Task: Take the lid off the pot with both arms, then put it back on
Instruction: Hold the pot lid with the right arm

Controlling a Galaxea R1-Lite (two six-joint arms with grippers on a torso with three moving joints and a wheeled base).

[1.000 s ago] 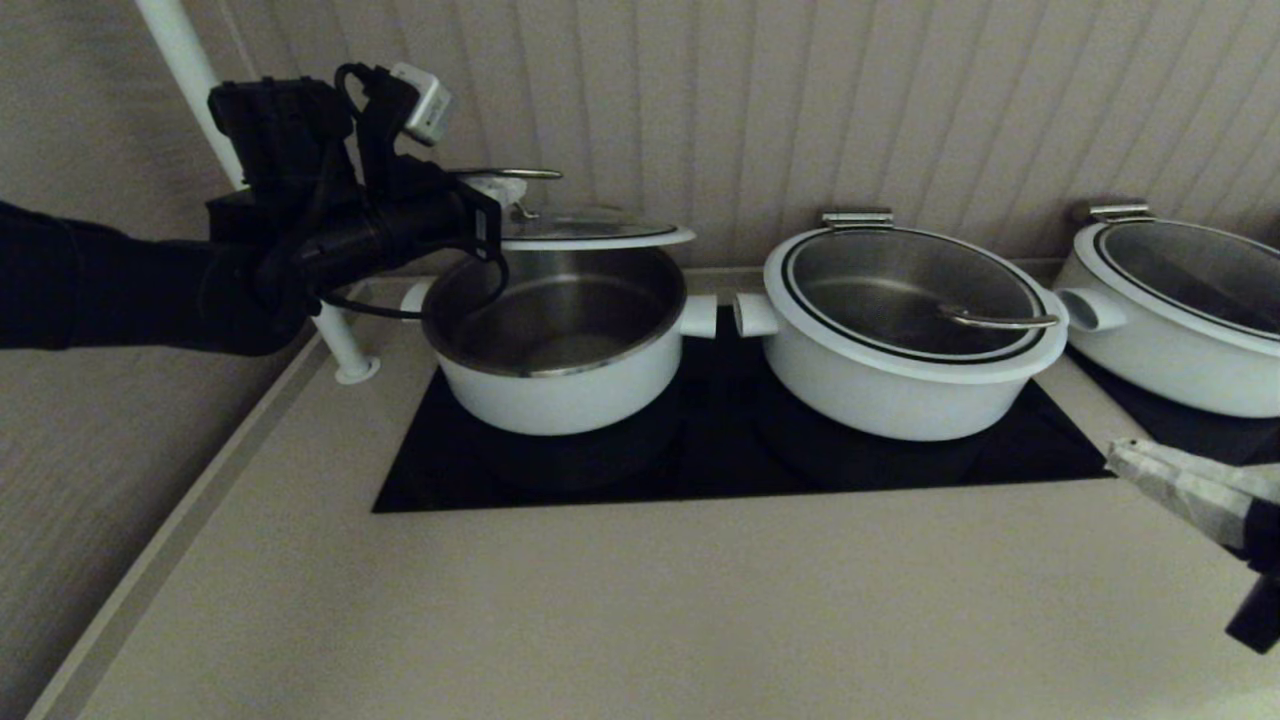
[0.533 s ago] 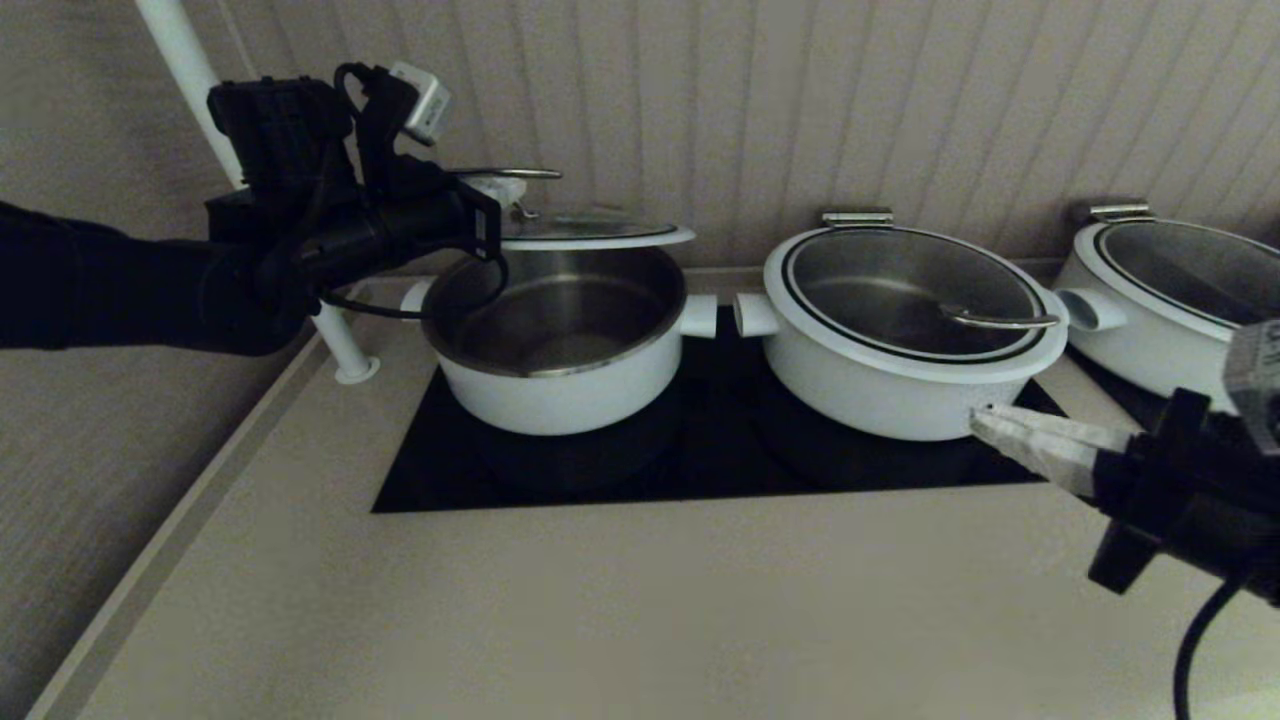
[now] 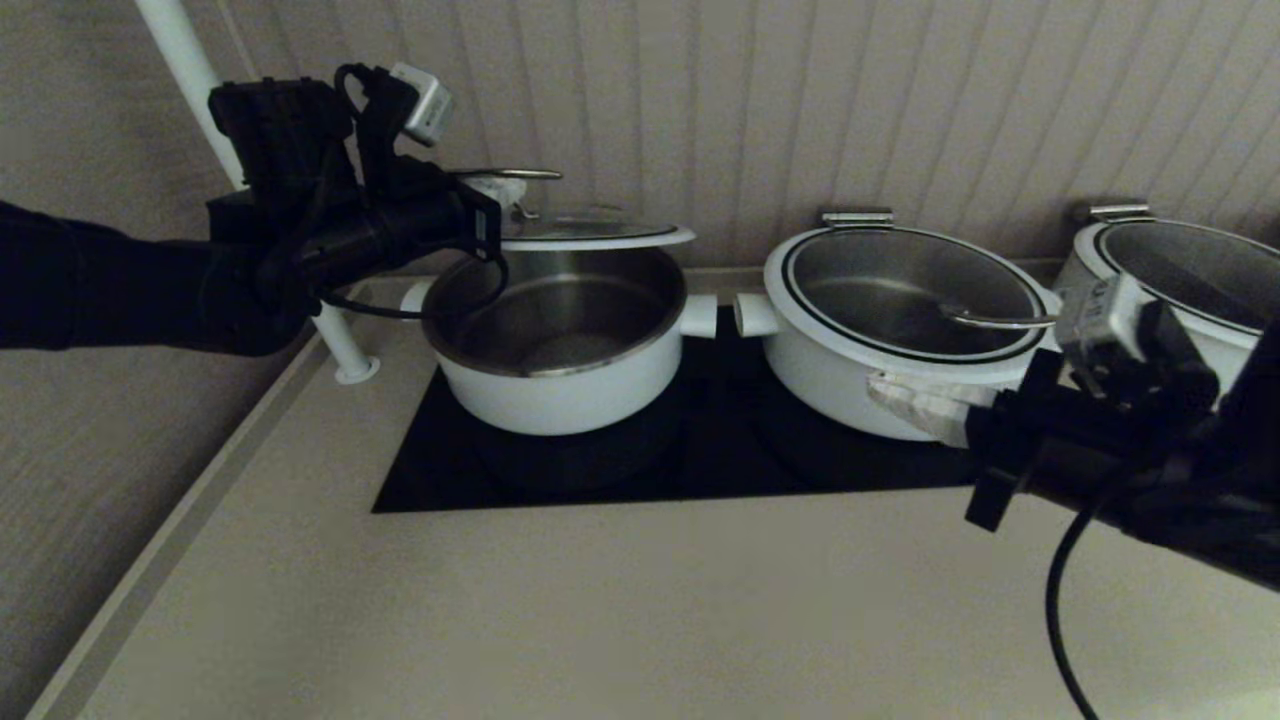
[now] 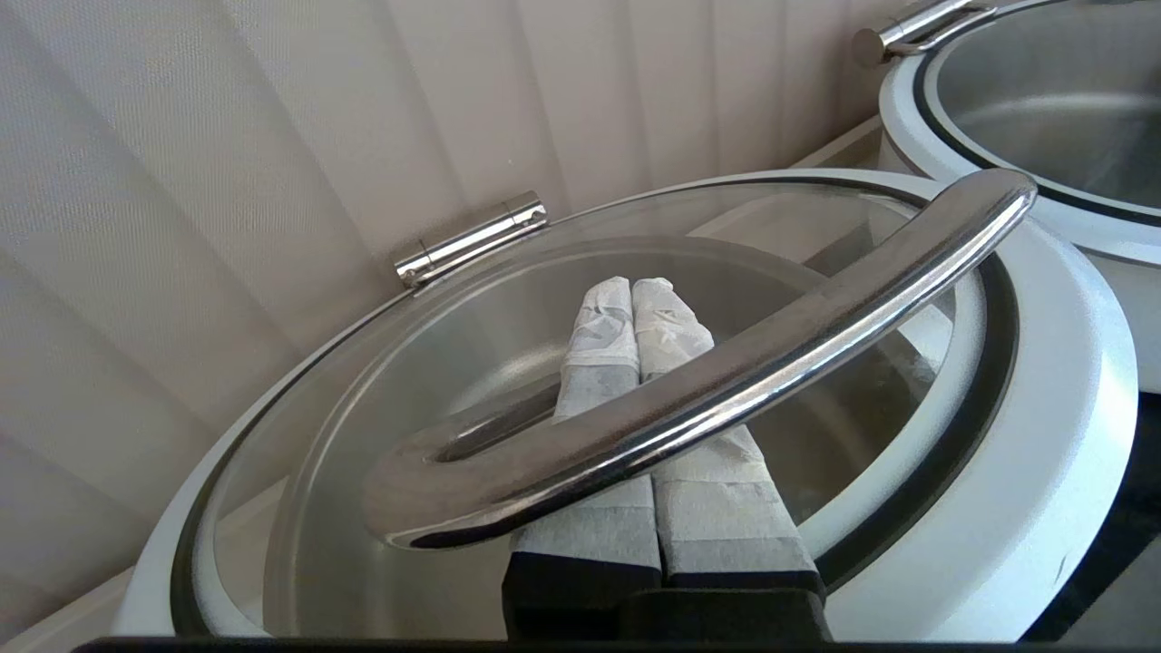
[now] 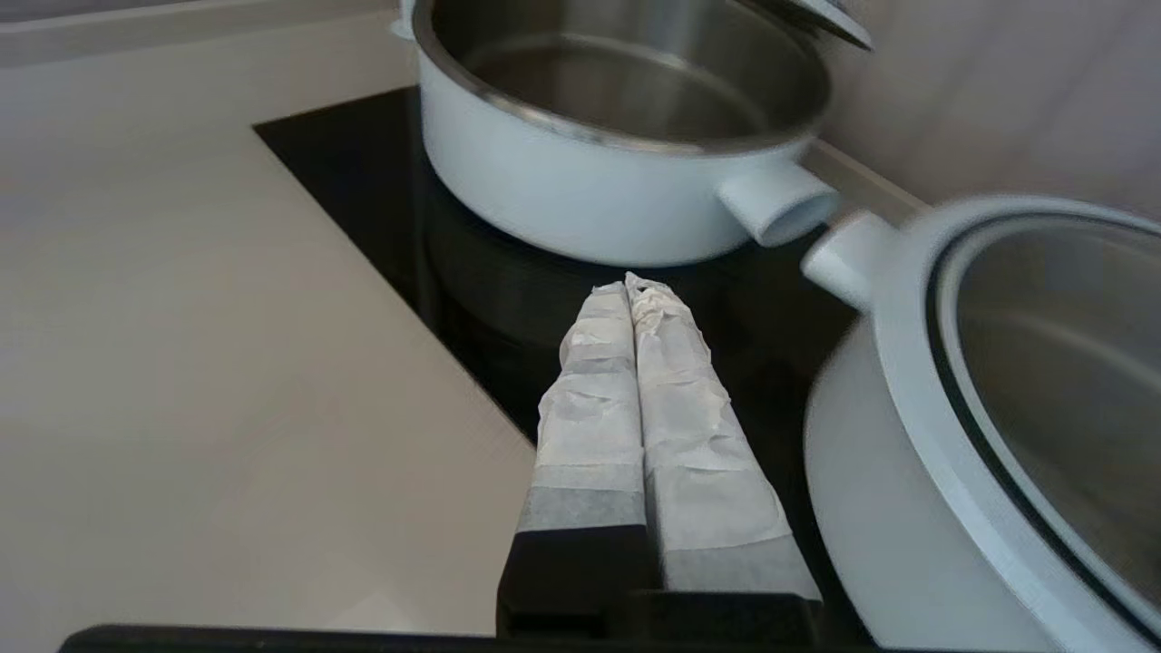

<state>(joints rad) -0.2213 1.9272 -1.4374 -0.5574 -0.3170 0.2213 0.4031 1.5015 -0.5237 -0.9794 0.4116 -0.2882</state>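
The lid [image 3: 590, 233] hangs level above the back rim of the open pot [image 3: 560, 345], clear of it. My left gripper [image 4: 632, 286] is shut, and its taped fingers [image 4: 689, 490] pass under the lid's arched steel handle [image 4: 726, 376], which rests on them. In the head view that handle [image 3: 505, 174] shows beside the left arm. My right gripper [image 3: 882, 388] is shut and empty, low over the cooktop in front of the middle pot. It points toward the small pot [image 5: 590, 181], well short of it.
A wider lidded white pot [image 3: 900, 330] stands right of the small pot, and another [image 3: 1170, 290] stands at the far right. All sit on a black cooktop [image 3: 700, 460]. A white pole [image 3: 340, 345] stands at the back left. The ribbed wall is close behind.
My right arm has swung in from the right edge, leftward, to the front of the middle pot. The left arm and the lid have not moved.
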